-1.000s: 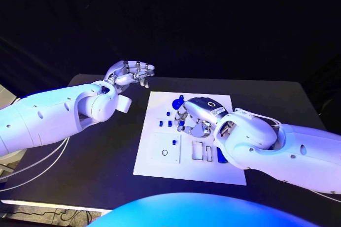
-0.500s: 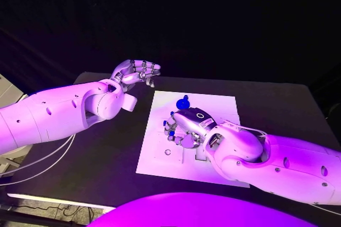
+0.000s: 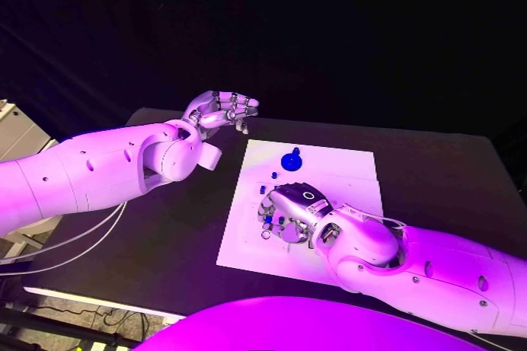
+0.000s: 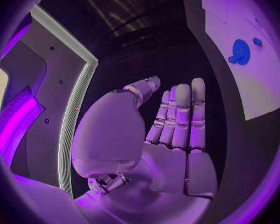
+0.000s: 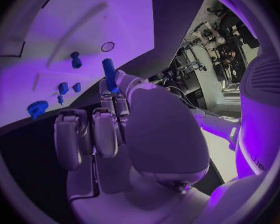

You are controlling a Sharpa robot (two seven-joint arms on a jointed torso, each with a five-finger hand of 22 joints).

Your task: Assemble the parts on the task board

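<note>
Two white arms, smooth rounded shells with small dark screw holes dotted along them; the left arm (image 3: 99,172) is bulbous at the wrist joint and trails thin pale cables beneath it toward the table edge. Right arm (image 3: 428,263) has a thin cable looping over its wrist shell. Both the left hand (image 3: 223,111) and right hand (image 3: 288,214) are silver, many-fingered, segmented metal, the right one bearing a small ring mark on its back.

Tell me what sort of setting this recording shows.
Probably a robotics lab or demo bench: a white task board with small blue parts lies on a black table against a dark backdrop, and the right robot hand holds a blue peg.
</note>
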